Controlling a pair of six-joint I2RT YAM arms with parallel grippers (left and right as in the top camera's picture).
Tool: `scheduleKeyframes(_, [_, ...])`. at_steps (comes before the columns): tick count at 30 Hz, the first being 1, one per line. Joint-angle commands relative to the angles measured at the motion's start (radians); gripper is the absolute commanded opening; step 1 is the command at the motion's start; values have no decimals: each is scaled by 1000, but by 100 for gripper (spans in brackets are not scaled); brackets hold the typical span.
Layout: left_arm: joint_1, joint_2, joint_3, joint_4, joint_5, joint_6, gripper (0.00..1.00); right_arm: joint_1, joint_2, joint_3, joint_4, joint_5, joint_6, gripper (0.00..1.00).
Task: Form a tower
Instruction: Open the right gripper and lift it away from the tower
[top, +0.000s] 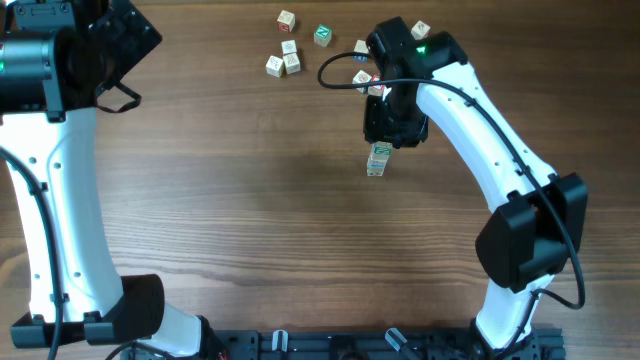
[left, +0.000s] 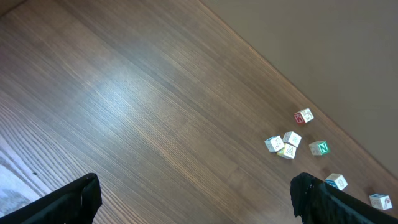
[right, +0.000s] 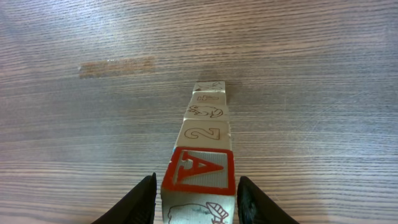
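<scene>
The left gripper (left: 196, 205) stands wide open, with the loose cubes (left: 291, 142) on the table (left: 124, 93) well ahead of it and to its right. The right gripper (right: 197, 199) is narrowly parted. Its fingers (right: 144, 200) flank the red-A top cube (right: 199, 169) of the tower (right: 206, 132) with a thin gap on each side, and the tower stands directly beneath the gripper.

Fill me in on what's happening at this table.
The right end effector sits over the tower, a narrow stack of letter cubes. Its fingers stand either side of the top red A cube, with a sliver of gap showing. The left end effector hangs wide open and empty. Loose cubes lie toward the table's far edge.
</scene>
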Motion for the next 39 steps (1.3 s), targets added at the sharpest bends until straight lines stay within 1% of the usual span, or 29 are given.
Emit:
scheduleKeyframes(1, [5,-18,10,2,-16,-14,100,6,19,10,0,-17,6,47])
scheduleKeyframes(4, [5,-18,10,2,-16,-14,100,6,19,10,-1,-16,13,55])
scheduleKeyframes(6, [5,-18,10,2,-16,-14,100,6,19,10,-1,-16,40,57])
scheduleKeyframes(8, [5,-18,10,2,-16,-14,100,6,19,10,-2,-16,60,61])
scheduleKeyframes(9, [5,-18,10,2,-16,-14,100,6,19,10,-1,-16,61,68])
scheduleKeyframes(12, [5,-18,10,2,-16,-13,100,6,19,10,0,-16,60,76])
scheduleKeyframes(14, [5,-18,10,2,-16,-14,100,6,19,10,2,-16,59,86])
scheduleKeyframes(18, [5,-18,10,2,-16,-14,100,6,19,10,7,-16,60,99])
scheduleKeyframes(24, [5,-18,10,2,-16,-14,100,6,-4,29,64,-11,60,100])
scheduleKeyframes(29, [5,-18,10,2,-16,-14,100,6,-129,75,61,101,72,100])
scheduleKeyframes(34, [5,-18,10,2,-16,-14,100,4,-251,75,-32,257,199,100])
scheduleKeyframes(37, [5,-18,10,2,-16,-14,100,-44,-266,75,-113,264,289,100])
scheduleKeyframes(39, [5,-18,10,2,-16,-14,100,-92,-266,74,-155,260,320,100])
